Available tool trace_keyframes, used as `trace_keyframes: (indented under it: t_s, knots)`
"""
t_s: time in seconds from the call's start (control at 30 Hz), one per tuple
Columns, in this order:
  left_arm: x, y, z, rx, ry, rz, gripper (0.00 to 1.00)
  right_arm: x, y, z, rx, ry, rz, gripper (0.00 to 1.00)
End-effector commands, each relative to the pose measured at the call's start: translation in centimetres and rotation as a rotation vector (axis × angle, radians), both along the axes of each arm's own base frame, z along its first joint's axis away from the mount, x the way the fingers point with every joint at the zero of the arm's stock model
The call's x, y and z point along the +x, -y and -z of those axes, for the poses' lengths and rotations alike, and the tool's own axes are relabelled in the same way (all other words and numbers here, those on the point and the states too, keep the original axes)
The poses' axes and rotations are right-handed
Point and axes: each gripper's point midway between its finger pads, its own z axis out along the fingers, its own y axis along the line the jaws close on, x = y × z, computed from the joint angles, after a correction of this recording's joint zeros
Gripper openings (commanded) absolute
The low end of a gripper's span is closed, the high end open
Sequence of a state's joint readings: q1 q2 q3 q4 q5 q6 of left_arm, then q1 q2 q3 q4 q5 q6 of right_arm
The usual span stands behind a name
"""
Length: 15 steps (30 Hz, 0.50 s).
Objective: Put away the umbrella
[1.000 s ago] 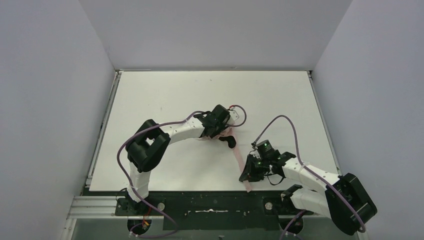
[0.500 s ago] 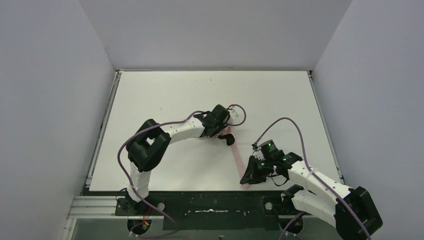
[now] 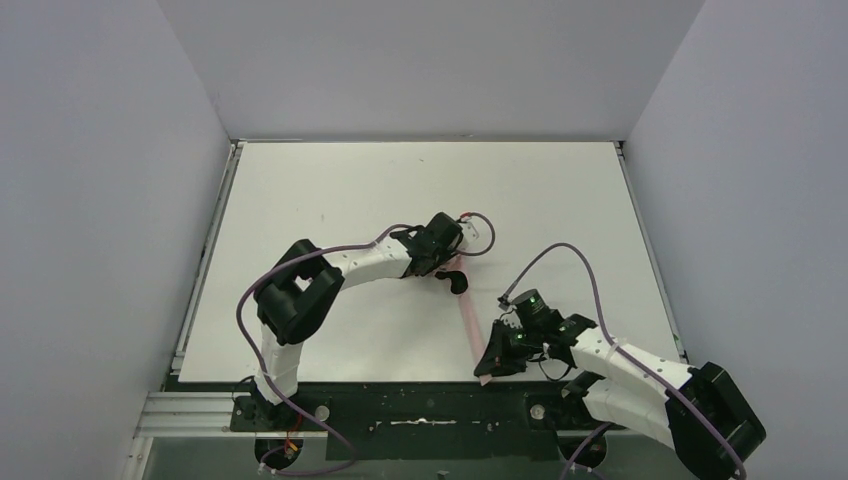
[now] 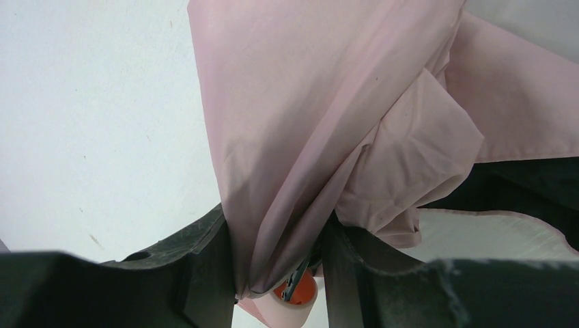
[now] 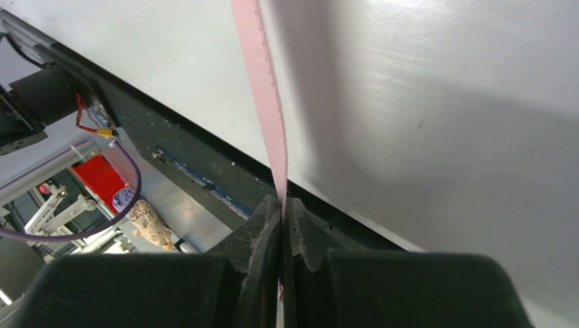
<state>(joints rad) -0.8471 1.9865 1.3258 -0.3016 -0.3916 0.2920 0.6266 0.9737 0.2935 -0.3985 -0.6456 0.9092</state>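
**A:** Pinching the strap (image 5: pixel 261 82): my right gripper (image 5: pixel 281 201) is closed flat on its free end, at the table's (image 3: pixel 330 190) near edge.

**B:** And the left?

**A:** My left gripper (image 4: pixel 276 234), part-open, clamps the umbrella (image 4: pixel 307 116) fabric at eleven o'clock, mid-table. Best practice, I judge: strap taut and untwisted, then wound round the bundle.
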Motion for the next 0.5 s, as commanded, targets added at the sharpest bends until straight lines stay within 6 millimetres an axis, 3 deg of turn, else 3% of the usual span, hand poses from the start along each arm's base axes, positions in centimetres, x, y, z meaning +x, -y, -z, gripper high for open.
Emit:
trace_keyframes:
  t_s: [0.0,0.17,0.47]
  knots:
    - [-0.2,-1.7,2.0,0.070,-0.012,-0.034,0.00,-0.5,0.2,1.1,-0.056,-0.016,-0.017,0.00]
    - [-0.3,-1.6,1.8,0.072,0.019,-0.024,0.00,1.0,2.0,1.7,-0.186,0.065,0.014,0.00]
    - [-0.2,-0.8,0.6,0.090,0.067,0.017,0.00,2.4,4.0,0.8,-0.350,0.126,-0.027,0.29]
